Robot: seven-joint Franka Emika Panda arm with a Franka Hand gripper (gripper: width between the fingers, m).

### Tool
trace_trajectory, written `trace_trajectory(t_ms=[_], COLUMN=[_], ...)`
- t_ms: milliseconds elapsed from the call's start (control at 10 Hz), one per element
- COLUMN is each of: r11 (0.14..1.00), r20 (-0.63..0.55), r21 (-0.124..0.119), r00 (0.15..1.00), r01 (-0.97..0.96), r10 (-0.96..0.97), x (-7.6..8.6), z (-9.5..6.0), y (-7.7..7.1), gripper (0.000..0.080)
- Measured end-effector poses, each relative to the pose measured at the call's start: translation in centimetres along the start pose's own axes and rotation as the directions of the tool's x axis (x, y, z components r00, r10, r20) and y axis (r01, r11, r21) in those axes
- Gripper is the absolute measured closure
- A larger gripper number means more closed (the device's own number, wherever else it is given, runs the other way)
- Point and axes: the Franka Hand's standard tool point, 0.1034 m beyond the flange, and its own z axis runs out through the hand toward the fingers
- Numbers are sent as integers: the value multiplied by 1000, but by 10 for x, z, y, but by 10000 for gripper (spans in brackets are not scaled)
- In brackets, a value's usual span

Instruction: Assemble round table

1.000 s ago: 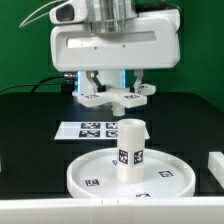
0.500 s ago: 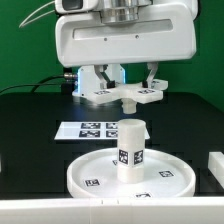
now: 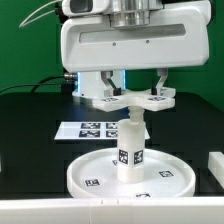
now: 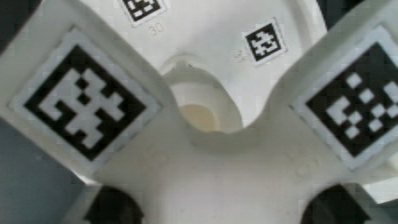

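The large rimmed round disc (image 3: pixel 130 178) lies on the black table at the front. The short thick cylinder leg (image 3: pixel 131 148) stands upright at its middle, tags facing the camera. My gripper (image 3: pixel 136 88) is shut on the white cross-shaped foot (image 3: pixel 135 100) and holds it level just above the leg's top, a little toward the exterior view's right. In the wrist view the foot (image 4: pixel 205 150) fills the frame, with tagged arms on both sides and the leg showing between them. My dark fingertips (image 4: pixel 111 205) show at the foot's edges.
The marker board (image 3: pixel 85 129) lies flat behind the disc. A plain white block (image 3: pixel 215 168) sits at the exterior view's right edge. The arm's white housing (image 3: pixel 130 40) hangs over the back of the table.
My gripper has carried the cross-shaped foot toward the exterior view's right and forward, to just above the leg. The disc and leg have not moved.
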Motion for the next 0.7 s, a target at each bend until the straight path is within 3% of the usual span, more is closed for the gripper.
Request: trace_trajectory(t_ms=[700], r11=[1000], r20=[0], r21=[-5], r00=[1000], r01=[-9], r10=[9], x=[-8], z=[5], y=[8], gripper=[356])
